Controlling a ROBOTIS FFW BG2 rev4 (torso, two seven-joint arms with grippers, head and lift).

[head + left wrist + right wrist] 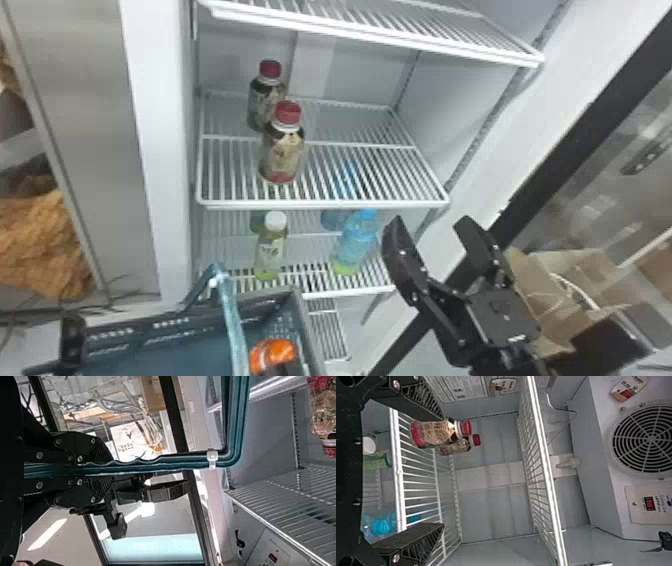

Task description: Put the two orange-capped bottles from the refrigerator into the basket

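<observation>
Grippers differ: the right one (431, 225) has its fingers spread wide with nothing between them before the refrigerator shelves, while the left one (106, 469) is clamped on the teal basket handle (158, 464). An orange-capped bottle (273, 354) is in the basket (312, 340) below the refrigerator shelves. Beyond, two red-capped bottles (283, 152) (265, 97) stand one behind the other on a wire shelf (330, 204), with a white-capped green bottle (271, 250) and a blue-capped bottle (356, 245) on the shelf beneath.
</observation>
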